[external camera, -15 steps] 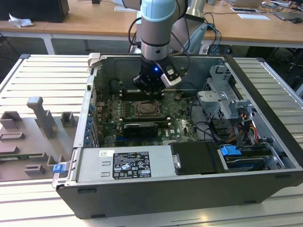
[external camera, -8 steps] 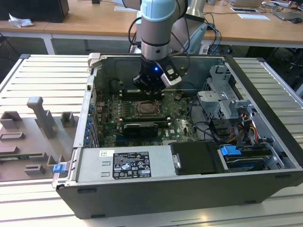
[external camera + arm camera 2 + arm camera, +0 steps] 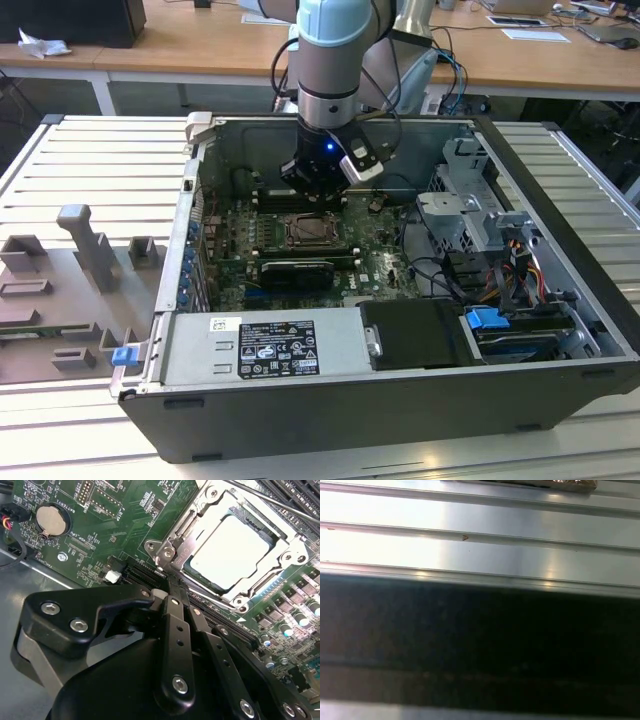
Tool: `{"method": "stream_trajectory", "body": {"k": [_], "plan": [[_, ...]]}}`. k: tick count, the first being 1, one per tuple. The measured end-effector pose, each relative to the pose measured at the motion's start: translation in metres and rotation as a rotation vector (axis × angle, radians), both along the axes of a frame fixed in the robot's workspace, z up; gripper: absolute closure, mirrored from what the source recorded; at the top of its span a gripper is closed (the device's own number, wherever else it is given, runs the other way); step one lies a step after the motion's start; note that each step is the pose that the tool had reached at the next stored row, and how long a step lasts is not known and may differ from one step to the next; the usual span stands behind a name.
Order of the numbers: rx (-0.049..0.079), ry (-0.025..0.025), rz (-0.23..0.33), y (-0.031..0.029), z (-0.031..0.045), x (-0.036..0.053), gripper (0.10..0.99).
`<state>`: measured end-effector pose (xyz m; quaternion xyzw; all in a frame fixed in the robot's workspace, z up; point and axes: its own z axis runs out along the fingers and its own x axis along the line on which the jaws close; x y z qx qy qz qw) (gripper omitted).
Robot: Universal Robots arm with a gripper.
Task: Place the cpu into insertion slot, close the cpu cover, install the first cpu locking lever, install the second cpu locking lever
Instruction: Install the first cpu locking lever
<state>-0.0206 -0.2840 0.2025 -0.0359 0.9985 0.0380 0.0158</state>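
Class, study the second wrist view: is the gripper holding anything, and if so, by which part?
Nothing is held. The gripper is shut, fingertips empty at the corner of the cpu cover, which lies closed over the cpu.

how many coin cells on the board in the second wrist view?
1. The coin cell sits in its round holder on the green board, apart from the cpu under its cover. The hand blocks part of the board, so more may be hidden.
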Motion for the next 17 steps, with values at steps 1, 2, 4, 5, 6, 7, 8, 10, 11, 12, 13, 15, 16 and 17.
{"method": "stream_trajectory", "body": {"k": [1,2,4,5,6,7,8,10,11,12,13,15,16,17], "plan": [[0.000,-0.0001,0.000,0.0000,-0.0001,0.0000,0.980],[0.000,0.0000,0.000,0.0000,-0.0001,0.0000,0.980],[0.000,0.0000,0.000,0.0000,-0.0001,0.0000,0.980],[0.000,0.0000,0.000,0.0000,0.0001,0.0000,0.980],[0.000,0.0000,0.000,0.0000,0.0005,0.0000,0.980],[0.000,0.0000,0.000,0.0000,0.0010,0.0000,0.980],[0.000,-0.0001,0.000,0.0000,0.0019,0.0000,0.980],[0.000,-0.0002,0.000,0.0001,0.0029,0.0000,0.980],[-0.001,-0.0003,0.000,0.0001,0.0029,0.0001,0.980],[-0.003,-0.0001,0.000,0.0000,0.0029,0.0000,0.980],[-0.005,0.0000,0.000,0.0000,0.0027,0.0000,0.980],[-0.010,0.0001,0.000,0.0000,0.0022,0.0000,0.980],[-0.012,0.0001,0.000,0.0000,0.0019,0.0000,0.980],[-0.013,0.0000,0.000,0.0000,0.0017,0.0000,0.980]]}}
